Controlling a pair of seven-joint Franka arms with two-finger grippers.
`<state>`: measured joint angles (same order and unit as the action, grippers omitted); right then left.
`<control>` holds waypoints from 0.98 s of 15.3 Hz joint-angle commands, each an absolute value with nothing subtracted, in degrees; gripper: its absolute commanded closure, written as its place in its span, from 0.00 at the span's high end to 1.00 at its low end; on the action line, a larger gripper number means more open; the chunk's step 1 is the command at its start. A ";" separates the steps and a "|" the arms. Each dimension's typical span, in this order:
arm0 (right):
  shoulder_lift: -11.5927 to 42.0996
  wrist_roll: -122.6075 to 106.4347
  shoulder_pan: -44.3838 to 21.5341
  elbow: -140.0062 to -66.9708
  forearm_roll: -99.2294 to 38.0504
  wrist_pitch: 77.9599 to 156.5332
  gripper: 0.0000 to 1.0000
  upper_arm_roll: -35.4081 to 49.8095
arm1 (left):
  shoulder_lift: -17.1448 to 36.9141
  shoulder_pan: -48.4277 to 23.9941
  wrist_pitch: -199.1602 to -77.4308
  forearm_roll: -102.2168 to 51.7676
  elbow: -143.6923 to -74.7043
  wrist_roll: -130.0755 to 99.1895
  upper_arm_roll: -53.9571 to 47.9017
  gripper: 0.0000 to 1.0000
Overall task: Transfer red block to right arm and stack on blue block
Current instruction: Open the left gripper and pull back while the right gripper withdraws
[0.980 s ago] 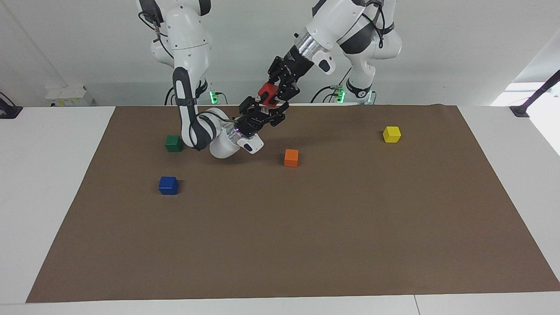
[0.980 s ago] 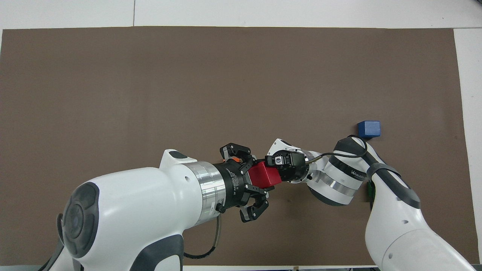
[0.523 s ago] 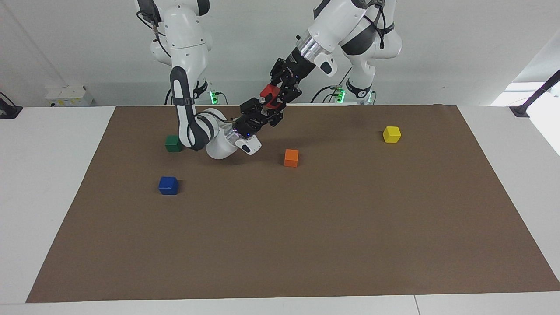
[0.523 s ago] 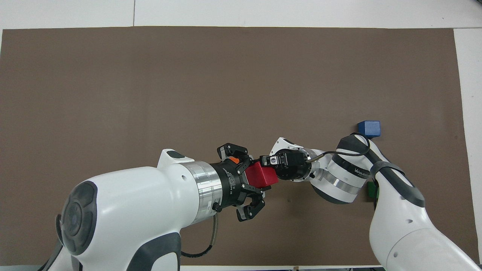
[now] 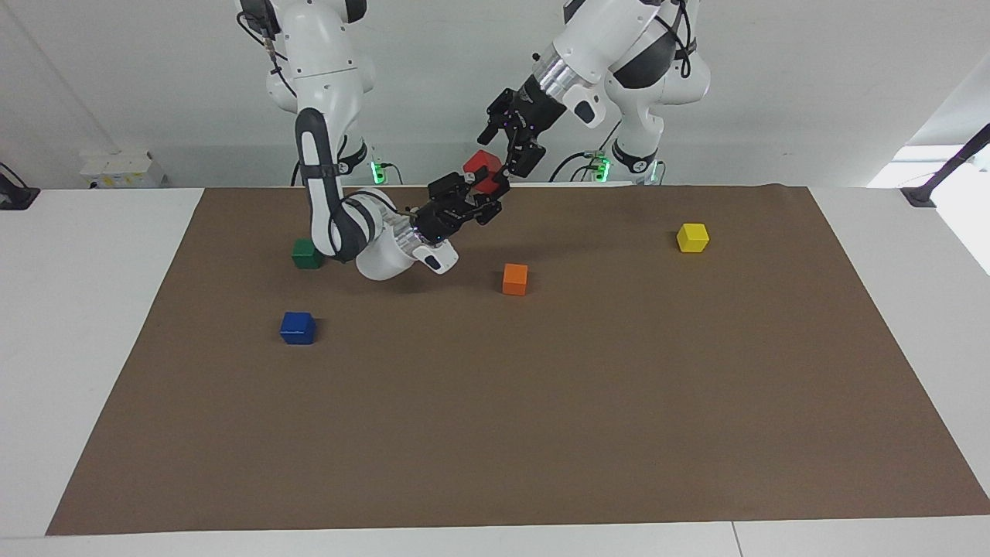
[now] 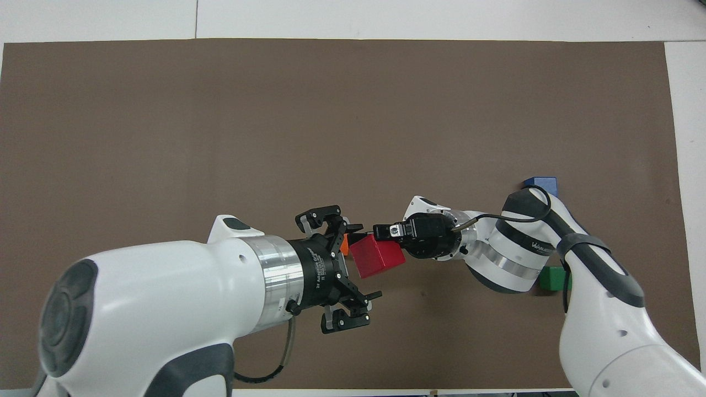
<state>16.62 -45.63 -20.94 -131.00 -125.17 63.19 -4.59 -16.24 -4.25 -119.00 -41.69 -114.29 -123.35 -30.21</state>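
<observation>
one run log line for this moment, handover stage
stage: handover done | red block: held aloft by right pincer | left pincer: open, clear of block | blue block: on mat, bare

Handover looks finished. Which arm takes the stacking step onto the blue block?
Right. Its claw is shut on the red block, and the blue block lies toward its end of the table. The left claw is open, clear of the block.

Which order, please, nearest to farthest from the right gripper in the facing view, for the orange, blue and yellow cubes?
From the right gripper:
1. Orange cube, mid-mat.
2. Blue cube, toward the right arm's end.
3. Yellow cube, toward the left arm's end.
</observation>
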 commanded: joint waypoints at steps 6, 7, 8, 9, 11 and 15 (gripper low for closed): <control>1.95 -22.89 -6.26 -122.45 -94.80 80.49 0.00 -4.57 | -21.44 4.11 -112.68 -41.84 -114.34 -104.63 -24.26 1.00; 1.15 -20.33 -5.20 -120.43 -90.66 81.12 0.00 -4.66 | -21.53 6.31 -110.85 -40.53 -114.52 -100.85 -24.26 1.00; 0.88 -18.48 -4.05 -118.41 -86.18 81.21 0.00 -4.66 | -21.53 8.59 -108.92 -38.52 -114.52 -96.63 -24.26 1.00; 0.70 -17.15 -3.00 -116.39 -81.78 81.21 0.00 -4.75 | -21.53 10.01 -107.68 -36.50 -114.61 -92.24 -24.26 1.00; 0.62 -15.39 -1.50 -112.43 -72.64 81.21 0.00 -4.83 | -21.53 10.63 -106.53 -31.67 -115.83 -82.75 -24.17 1.00; 0.53 -10.12 -0.97 -102.85 -51.38 81.30 0.00 -4.83 | -20.74 15.20 -103.89 -27.52 -117.33 -65.18 -23.64 1.00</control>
